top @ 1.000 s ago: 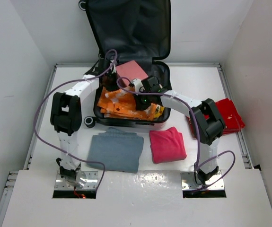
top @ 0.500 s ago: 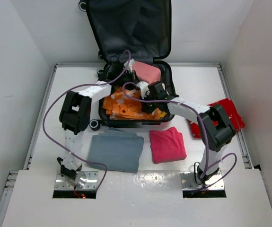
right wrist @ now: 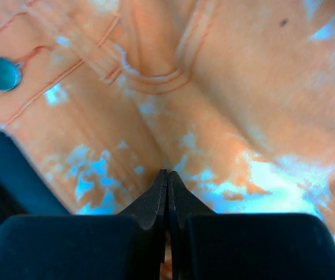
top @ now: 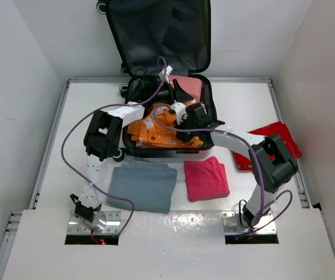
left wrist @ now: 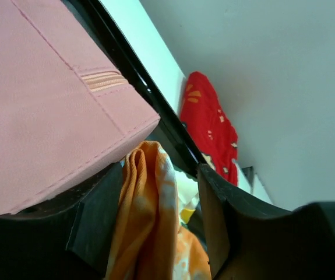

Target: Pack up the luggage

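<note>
L gripper (left wrist: 158, 198) released, jaws apart just beside pink pouch (left wrist: 39, 105) at upper ctr, inside open luggage (top: 155, 35). R gripper (right wrist: 168, 178) clenched tight, tips on orange garment (right wrist: 225, 87) mid-frame.

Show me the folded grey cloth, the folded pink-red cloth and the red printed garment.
Folded grey cloth (top: 142, 185): top view, its centre.
Folded pink-red cloth (top: 206, 178): top view, its centre.
Red printed garment (top: 279, 129): top view, far corner clear of the arm.

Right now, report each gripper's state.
Left gripper: open, holding nothing.
Right gripper: closed, empty, tips at the orange tie-dye cloth garment.
</note>
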Tool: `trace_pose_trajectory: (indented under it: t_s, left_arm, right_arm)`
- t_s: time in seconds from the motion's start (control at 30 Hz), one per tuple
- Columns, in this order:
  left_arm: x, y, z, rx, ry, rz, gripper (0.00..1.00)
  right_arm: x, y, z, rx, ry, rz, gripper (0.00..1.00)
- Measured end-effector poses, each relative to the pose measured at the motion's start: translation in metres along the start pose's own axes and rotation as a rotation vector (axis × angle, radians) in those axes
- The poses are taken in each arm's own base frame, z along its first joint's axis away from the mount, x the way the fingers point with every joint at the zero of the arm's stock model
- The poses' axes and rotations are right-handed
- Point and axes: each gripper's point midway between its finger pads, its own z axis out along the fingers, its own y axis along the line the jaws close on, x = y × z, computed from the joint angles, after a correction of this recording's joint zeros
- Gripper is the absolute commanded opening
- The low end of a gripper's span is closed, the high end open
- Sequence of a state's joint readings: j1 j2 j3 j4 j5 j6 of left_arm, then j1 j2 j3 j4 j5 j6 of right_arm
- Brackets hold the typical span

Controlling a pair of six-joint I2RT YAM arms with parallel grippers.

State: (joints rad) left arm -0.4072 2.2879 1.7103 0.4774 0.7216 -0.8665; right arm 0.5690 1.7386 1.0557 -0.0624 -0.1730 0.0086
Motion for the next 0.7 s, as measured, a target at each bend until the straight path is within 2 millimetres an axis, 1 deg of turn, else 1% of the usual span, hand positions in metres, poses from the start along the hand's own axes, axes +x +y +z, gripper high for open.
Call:
trace_pose_trajectory:
  t_s: [0.07,0.13,0.2,0.27,0.33,0.37,0.43,0.47,0.5,0.57,0.6,0.63,0.67,0.7]
  left_arm:
    - [-0.005,0.001,-0.002,-0.012,0.001,0.025,0.61]
    - [-0.018,-0.002,-0.008,-0.028,-0.015,0.062,0.62]
    - [-0.043,-0.006,-0.019,-0.057,-0.057,0.101,0.64]
    - [-0.077,-0.013,-0.034,-0.089,-0.121,0.152,0.64]
    - [-0.119,-0.022,-0.059,-0.135,-0.201,0.212,0.64]
    - [-0.138,-0.027,-0.075,-0.164,-0.235,0.242,0.64]
    - [-0.171,-0.038,-0.109,-0.220,-0.293,0.315,0.59]
    - [-0.184,-0.044,-0.127,-0.251,-0.308,0.359,0.53]
    - [-0.193,-0.048,-0.144,-0.280,-0.314,0.393,0.51]
    - [-0.200,-0.059,-0.170,-0.331,-0.303,0.472,0.48]
    - [-0.198,-0.065,-0.178,-0.345,-0.291,0.501,0.47]
    - [-0.189,-0.067,-0.184,-0.358,-0.268,0.518,0.47]
    - [-0.176,-0.068,-0.188,-0.368,-0.235,0.526,0.47]
    - [-0.161,-0.066,-0.191,-0.379,-0.198,0.528,0.43]
  right_arm:
    - [-0.001,0.000,-0.005,-0.013,-0.008,0.009,0.04]
    - [-0.001,0.001,-0.011,-0.030,-0.020,0.025,0.05]
    - [-0.003,-0.001,-0.020,-0.044,-0.039,0.046,0.05]
    - [-0.008,-0.003,-0.029,-0.051,-0.061,0.071,0.05]
    - [-0.015,-0.006,-0.034,-0.050,-0.088,0.098,0.05]
    - [-0.018,-0.008,-0.035,-0.047,-0.096,0.110,0.05]
    - [-0.026,-0.009,-0.034,-0.047,-0.110,0.140,0.05]
    - [-0.033,-0.010,-0.032,-0.048,-0.120,0.154,0.05]
    - [-0.040,-0.012,-0.029,-0.048,-0.134,0.168,0.05]
    - [-0.057,-0.016,-0.018,-0.048,-0.161,0.200,0.04]
    - [-0.065,-0.019,-0.011,-0.044,-0.174,0.218,0.04]
    - [-0.071,-0.023,-0.004,-0.033,-0.179,0.239,0.03]
    - [-0.076,-0.027,0.004,-0.025,-0.186,0.254,0.03]
    - [-0.079,-0.032,0.012,-0.011,-0.186,0.272,0.03]
